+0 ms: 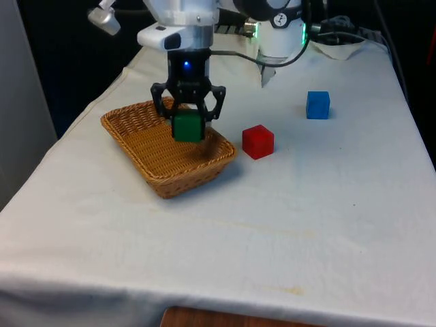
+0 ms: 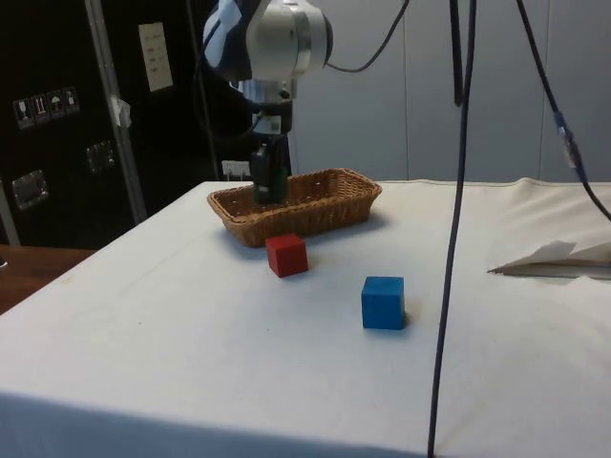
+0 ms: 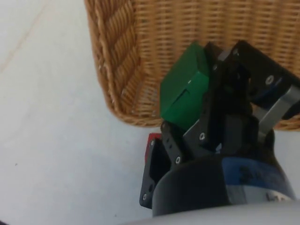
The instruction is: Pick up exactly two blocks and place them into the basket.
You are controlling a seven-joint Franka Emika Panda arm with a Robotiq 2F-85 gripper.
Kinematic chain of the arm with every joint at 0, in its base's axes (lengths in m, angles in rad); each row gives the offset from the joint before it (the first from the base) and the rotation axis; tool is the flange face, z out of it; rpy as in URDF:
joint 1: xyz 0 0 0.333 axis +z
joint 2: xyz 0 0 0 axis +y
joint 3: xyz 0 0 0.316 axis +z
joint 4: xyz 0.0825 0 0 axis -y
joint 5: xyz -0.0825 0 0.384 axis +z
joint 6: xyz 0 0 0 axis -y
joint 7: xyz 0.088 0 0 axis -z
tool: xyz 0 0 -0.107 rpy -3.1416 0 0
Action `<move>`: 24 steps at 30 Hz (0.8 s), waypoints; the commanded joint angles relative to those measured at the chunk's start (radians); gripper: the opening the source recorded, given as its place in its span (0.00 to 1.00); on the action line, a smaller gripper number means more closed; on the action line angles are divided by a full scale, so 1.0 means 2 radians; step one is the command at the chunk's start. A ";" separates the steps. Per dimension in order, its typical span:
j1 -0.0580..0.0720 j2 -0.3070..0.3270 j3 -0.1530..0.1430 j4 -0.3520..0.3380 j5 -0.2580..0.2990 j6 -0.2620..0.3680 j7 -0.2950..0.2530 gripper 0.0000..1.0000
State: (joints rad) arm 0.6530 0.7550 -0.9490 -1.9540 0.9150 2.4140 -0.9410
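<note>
While the black two-finger tool [image 1: 188,116] is gripping the green cube block [image 1: 187,127] above the woven wicker basket [image 1: 136,146], it is delivering what I judge the first block, next needing release, then the red cube block [image 1: 258,142] on the desk.

White, rounded arm [image 1: 184,20] with black cables trailing behind it, ending in a black angular pincer [image 1: 187,116] with small silver screws.

No readable text, labels or numbers; cabinet stickers [image 2: 42,107] in side view too small to read.
</note>
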 commanded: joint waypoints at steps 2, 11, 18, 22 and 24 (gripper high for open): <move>-0.005 0.011 0.002 0.006 0.002 0.004 -0.002 0.00; -0.002 0.044 0.000 0.011 0.023 0.003 -0.004 0.00; -0.009 0.079 0.001 0.030 0.066 0.003 -0.020 0.25; -0.010 0.084 0.000 0.032 0.069 0.002 -0.020 0.56; -0.011 0.085 0.001 0.034 0.071 0.002 -0.020 0.76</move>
State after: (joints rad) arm 0.6390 0.9230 -0.9530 -1.8940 1.0520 2.4160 -0.9750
